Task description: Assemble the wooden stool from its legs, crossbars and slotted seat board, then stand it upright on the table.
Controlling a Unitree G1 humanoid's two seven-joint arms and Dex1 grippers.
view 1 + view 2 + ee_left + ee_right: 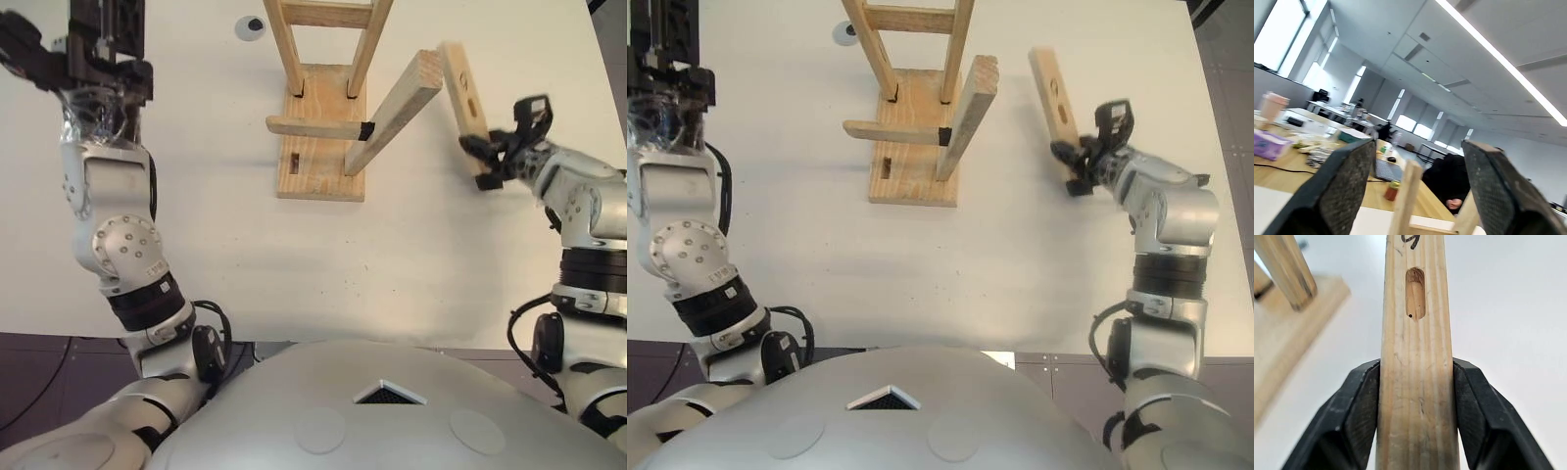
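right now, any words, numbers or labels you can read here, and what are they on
Nothing reads clearly.
Pen mark on the wooden leg held by the right gripper: cut off at the picture's edge, unreadable.
Round sticker on the table: too small to read.

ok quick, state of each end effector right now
Left end effector: open, holding nothing.
Right end effector: shut on the pale wooden leg with an oval slot.
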